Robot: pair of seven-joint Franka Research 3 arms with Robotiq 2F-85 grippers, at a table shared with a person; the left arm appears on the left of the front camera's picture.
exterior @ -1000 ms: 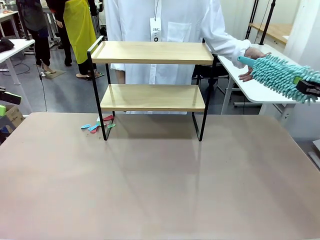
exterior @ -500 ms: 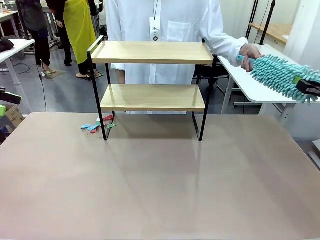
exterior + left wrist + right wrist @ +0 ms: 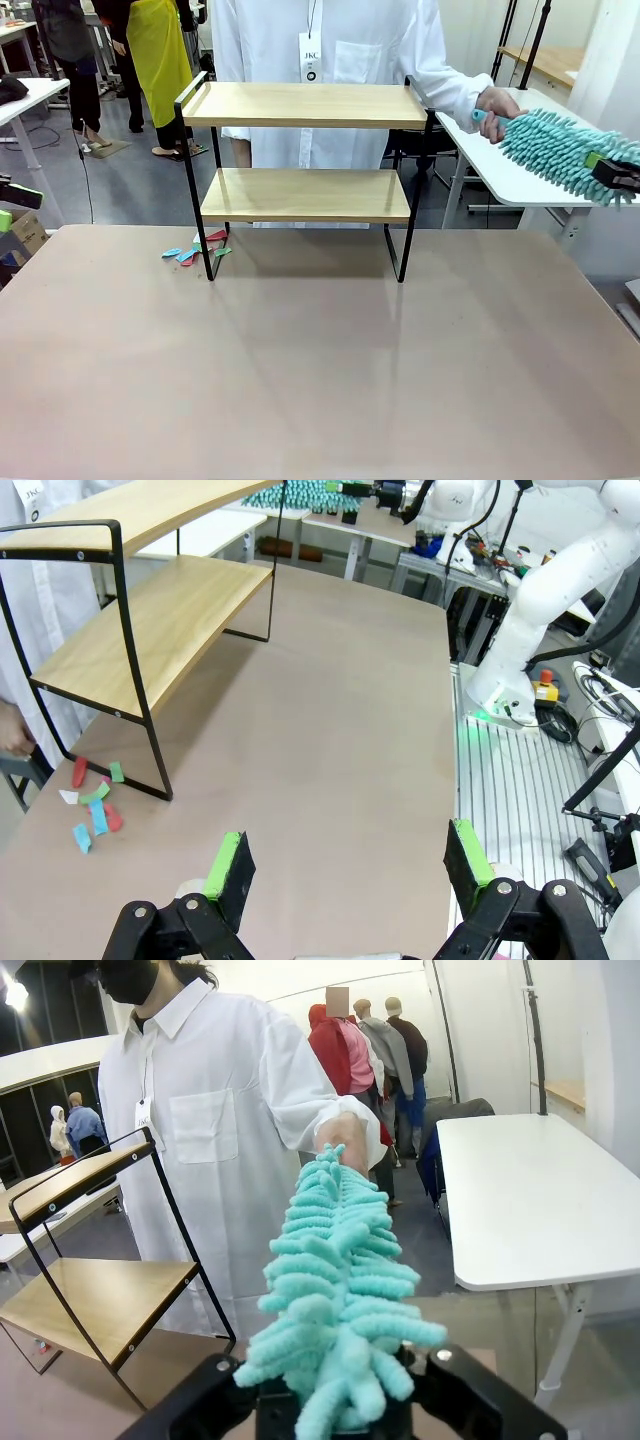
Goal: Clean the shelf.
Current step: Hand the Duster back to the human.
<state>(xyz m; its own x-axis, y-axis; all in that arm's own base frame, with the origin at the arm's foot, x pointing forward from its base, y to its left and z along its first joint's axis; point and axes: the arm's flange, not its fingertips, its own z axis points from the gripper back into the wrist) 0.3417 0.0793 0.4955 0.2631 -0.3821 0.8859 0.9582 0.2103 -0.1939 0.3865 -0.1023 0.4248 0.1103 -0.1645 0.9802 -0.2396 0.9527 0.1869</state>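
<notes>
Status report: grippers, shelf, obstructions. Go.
Left gripper open, empty. Right gripper at teal duster; grip unclear; person's hand on its handle. Shelf boards bare. Coloured scraps by its foot.

I work in a robotics lab, a wide room set up for testing. My white arm (image 3: pixel 545 590) is bolted to a ribbed metal base (image 3: pixel 520 810), with a red stop button (image 3: pixel 545 677) and loose cables (image 3: pixel 600 685) beside it. A person in a white lab coat (image 3: pixel 330 60) with a lanyard badge (image 3: pixel 311 58) stands across my tabletop (image 3: pixel 320 360). Plain white tables (image 3: pixel 520 175) stand around on a grey floor (image 3: pixel 120 190), and black stands (image 3: pixel 535 40) rise behind them. More people (image 3: pixel 370 1060) stand farther back, near other tables.
</notes>
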